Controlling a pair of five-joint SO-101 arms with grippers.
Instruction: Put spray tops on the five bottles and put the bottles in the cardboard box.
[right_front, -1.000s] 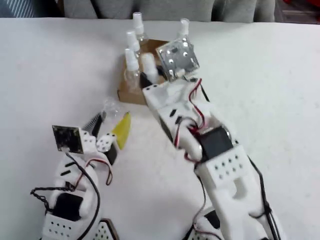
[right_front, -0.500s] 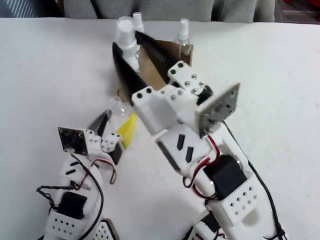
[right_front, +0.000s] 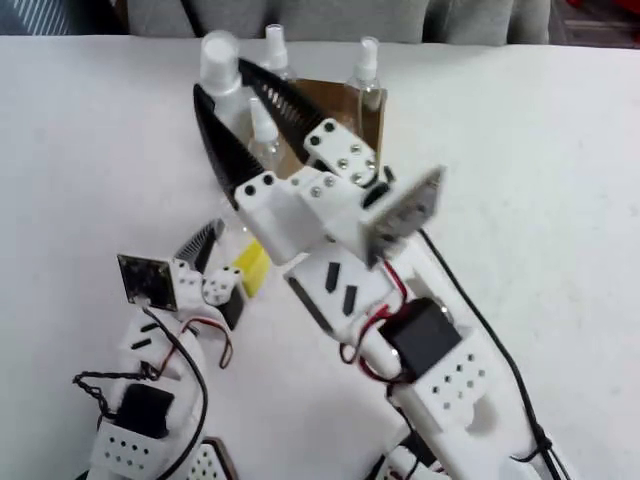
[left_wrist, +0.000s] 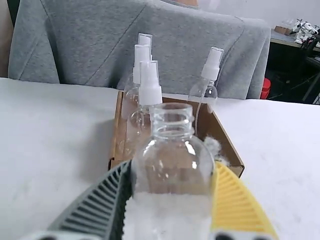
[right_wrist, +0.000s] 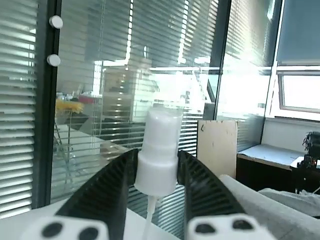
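Spray top (right_wrist: 161, 150) is pinched between the black jaws of my right gripper (right_front: 225, 82), nozzle end up, thin tube hanging below. From overhead it sits above the 9 o'clock side of the cardboard box (right_front: 335, 100).

Left gripper (left_wrist: 172, 175) is clamped on the open bottle (left_wrist: 172, 155), grey finger on 1 side, yellow on the other, with the threaded neck bare and upright. It's at 7 o'clock from the box, near the front edge. I can't tell whether the bottle's base touches the table (right_front: 90, 130).

The box lies at 12 o'clock, its far side close to the table's far edge. 4 capped bottles (left_wrist: 150, 82) stand in it: 3 bunched along the 9 o'clock wall, 1 at the 3 o'clock side, brown floor showing between them. There is open white tabletop at 9 o'clock and a wide stretch at 3 o'clock. My right arm crosses the box's front edge.
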